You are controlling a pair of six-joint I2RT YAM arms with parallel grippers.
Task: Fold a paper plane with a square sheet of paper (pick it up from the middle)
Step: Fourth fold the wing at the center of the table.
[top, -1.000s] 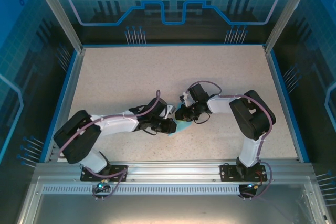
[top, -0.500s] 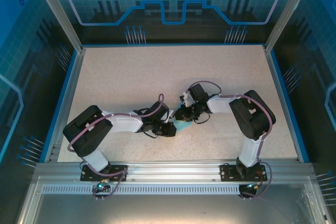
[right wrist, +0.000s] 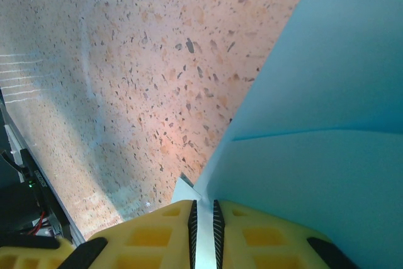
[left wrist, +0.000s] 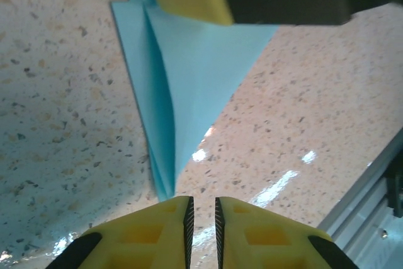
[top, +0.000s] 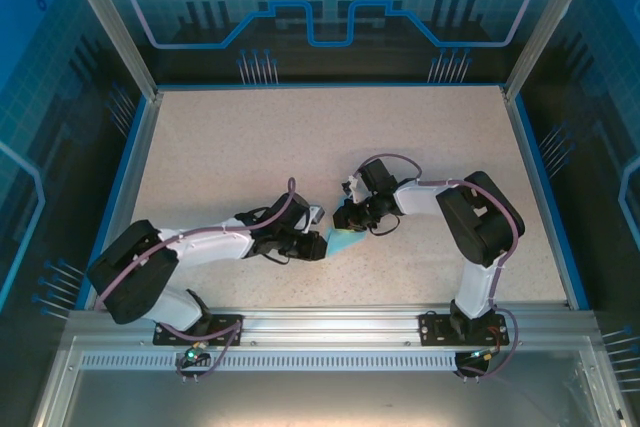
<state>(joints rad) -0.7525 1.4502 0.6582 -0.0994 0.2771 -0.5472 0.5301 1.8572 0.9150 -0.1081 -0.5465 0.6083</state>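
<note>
Yellow pads of the right gripper [right wrist: 203, 218] pinch the paper [right wrist: 327, 155]: a thin edge of it runs down into the slit between them. The left gripper [left wrist: 201, 218] has its jaws pressed almost together, with only a narrow slit between them and nothing to be seen in it. The paper's pointed tip ends just ahead of one pad, a little to the side of that slit.

The paper is light blue, folded to a long taper with a raised crease along it. It lies on the speckled table [top: 230, 147] between the two grippers, with its wide end at the right gripper.

I judge the folding to be midway: there is a taper, but not yet a slim dart. The next move probably calls for the left gripper to open and take the tip, or to press along the crease, while the right one holds firm. Paper this thin may slide or crumple if dragged.
</note>
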